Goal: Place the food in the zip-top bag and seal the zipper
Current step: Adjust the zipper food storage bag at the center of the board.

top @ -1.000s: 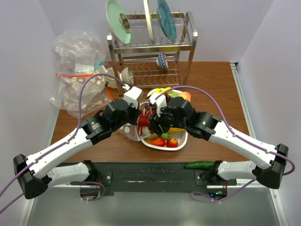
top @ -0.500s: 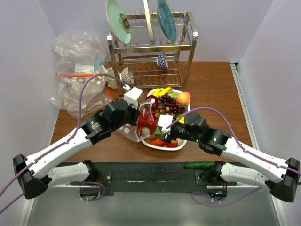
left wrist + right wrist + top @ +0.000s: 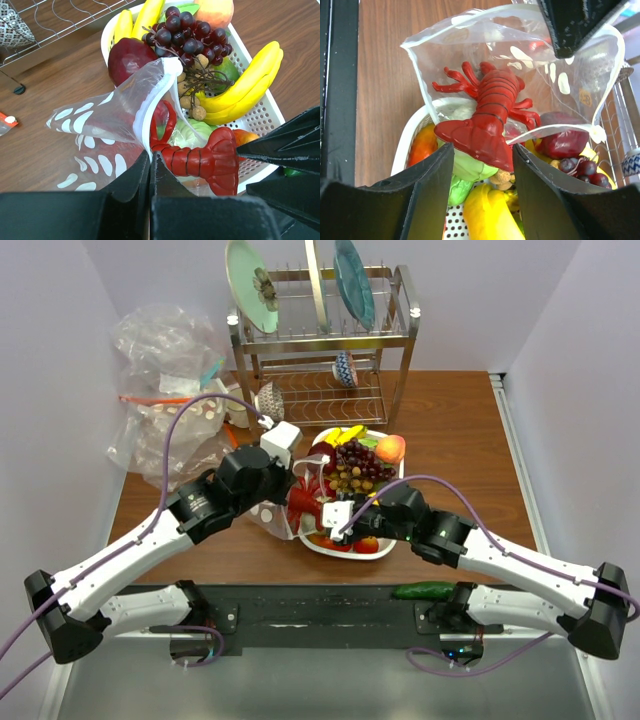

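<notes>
My left gripper (image 3: 290, 496) is shut on the mouth edge of the white-dotted zip-top bag (image 3: 100, 120), holding it open over the left end of the white tray (image 3: 388, 538). The zipper (image 3: 145, 100) curves up from its fingertips (image 3: 150, 159). The red lobster (image 3: 487, 117) lies head-first in the bag mouth with its tail sticking out over the tray; it also shows in the top view (image 3: 305, 502). My right gripper (image 3: 482, 147) is part open, its fingertips at the tail. The dark red apple (image 3: 130, 57) and peach (image 3: 215, 10) sit in the tray.
The tray also holds dark grapes (image 3: 350, 465), yellow bananas (image 3: 245, 85) and pale green cabbage (image 3: 470, 165). A metal dish rack (image 3: 320, 340) stands at the back. A bulky clear bag (image 3: 165, 390) is at the back left. A green cucumber (image 3: 422, 590) lies by the right arm's base.
My right gripper has turned and closed slightly by the lobster's tail. The lobster now rests in the bag mouth. The left gripper still holds the bag.
</notes>
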`<act>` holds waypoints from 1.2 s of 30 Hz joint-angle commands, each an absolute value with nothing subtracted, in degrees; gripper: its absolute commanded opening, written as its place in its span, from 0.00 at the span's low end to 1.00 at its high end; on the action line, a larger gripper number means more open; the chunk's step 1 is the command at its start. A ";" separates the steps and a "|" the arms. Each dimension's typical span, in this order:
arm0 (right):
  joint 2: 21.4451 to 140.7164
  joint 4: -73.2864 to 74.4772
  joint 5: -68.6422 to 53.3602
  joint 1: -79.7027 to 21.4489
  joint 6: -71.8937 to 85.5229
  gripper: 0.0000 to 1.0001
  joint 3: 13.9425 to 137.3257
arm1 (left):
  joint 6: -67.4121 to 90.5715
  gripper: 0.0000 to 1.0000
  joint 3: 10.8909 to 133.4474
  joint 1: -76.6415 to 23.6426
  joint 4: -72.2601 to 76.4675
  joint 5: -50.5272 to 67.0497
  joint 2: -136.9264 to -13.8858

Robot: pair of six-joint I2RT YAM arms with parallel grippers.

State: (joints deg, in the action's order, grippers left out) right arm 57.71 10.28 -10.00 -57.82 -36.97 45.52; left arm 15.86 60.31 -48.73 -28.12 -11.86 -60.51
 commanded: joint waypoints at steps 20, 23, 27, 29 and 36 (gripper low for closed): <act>63.55 5.73 -0.96 -62.93 -46.23 0.48 44.83 | 12.04 0.00 68.11 -47.37 -28.92 -7.82 -63.10; 62.58 2.29 -2.10 -63.02 -45.09 0.29 45.00 | 11.69 0.00 68.64 -47.37 -29.62 -7.73 -63.37; 63.45 2.81 -3.25 -62.93 -43.77 0.01 47.81 | 11.25 0.00 69.17 -47.37 -30.23 -7.03 -63.37; 63.90 3.78 -4.04 -63.02 -43.86 0.00 49.13 | 11.07 0.00 69.43 -47.46 -30.67 -6.94 -63.37; 63.72 2.64 -5.71 -62.93 -43.24 0.00 49.57 | 10.99 0.03 71.10 -47.46 -31.55 -6.24 -63.72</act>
State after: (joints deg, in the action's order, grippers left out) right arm 63.72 4.86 -3.18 -62.67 -44.60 47.40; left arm 12.34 66.98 -47.37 -33.82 -8.43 -63.96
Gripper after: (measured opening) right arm 0.048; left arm 0.020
